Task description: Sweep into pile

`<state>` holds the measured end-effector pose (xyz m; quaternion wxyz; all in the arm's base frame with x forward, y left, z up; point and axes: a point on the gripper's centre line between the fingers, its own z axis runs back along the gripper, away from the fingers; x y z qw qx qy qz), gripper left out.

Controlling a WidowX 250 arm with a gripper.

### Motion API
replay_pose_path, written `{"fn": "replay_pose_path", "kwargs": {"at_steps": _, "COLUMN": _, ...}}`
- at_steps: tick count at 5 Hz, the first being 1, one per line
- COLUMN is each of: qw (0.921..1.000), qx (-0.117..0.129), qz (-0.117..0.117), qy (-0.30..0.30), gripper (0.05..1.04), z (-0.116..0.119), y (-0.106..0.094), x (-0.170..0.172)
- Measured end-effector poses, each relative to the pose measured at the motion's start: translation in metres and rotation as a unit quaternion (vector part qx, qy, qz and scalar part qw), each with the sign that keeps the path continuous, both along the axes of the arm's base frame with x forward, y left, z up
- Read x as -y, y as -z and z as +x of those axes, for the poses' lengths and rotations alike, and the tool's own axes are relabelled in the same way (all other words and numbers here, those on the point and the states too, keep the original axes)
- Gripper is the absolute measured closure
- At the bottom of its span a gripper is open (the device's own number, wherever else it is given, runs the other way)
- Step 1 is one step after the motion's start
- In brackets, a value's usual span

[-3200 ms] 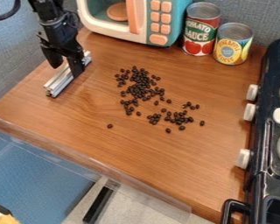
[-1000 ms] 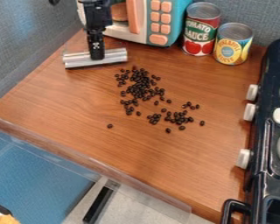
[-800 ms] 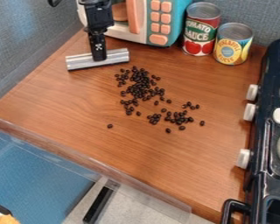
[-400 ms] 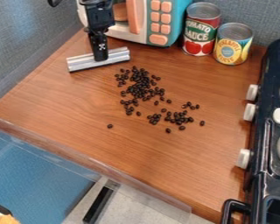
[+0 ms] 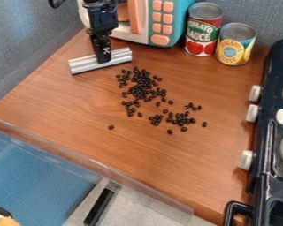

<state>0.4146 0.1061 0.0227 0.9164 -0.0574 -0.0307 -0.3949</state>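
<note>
The black gripper [image 5: 102,55] hangs at the upper left of the table, shut on the middle of a silver metal bar [image 5: 85,64]. The bar lies crosswise, its right end a little higher in view than its left. Just below and to the right of it are dark beans [image 5: 143,89], scattered in a dense upper cluster. A looser group of beans [image 5: 180,119] spreads to the lower right, and one single bean [image 5: 111,127] sits apart at the lower left. The bar does not touch the beans.
A toy microwave [image 5: 162,22] stands behind the gripper. Beside it are a red tomato can [image 5: 203,30] and a yellow pineapple can [image 5: 235,44]. A black toy stove [image 5: 273,132] lines the right side. The wooden table [image 5: 162,167] has a clear plastic edge at the front.
Over these frames the gripper and bar have turned from a steep slant to a crosswise one and shifted right. Lately they have moved only slightly. The beans have not moved.
</note>
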Motion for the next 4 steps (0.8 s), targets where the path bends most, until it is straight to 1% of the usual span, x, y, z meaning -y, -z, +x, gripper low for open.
{"fn": "replay_pose_path", "kwargs": {"at_steps": 2, "qw": 0.9994, "qx": 0.019, "qz": 0.002, "qy": 0.029, "gripper": 0.736, "z": -0.012, "y": 0.002, "x": 0.034}}
{"fn": "replay_pose_path", "kwargs": {"at_steps": 4, "qw": 0.9987, "qx": 0.034, "qz": 0.001, "qy": 0.038, "gripper": 0.737, "z": -0.027, "y": 0.003, "x": 0.055}}
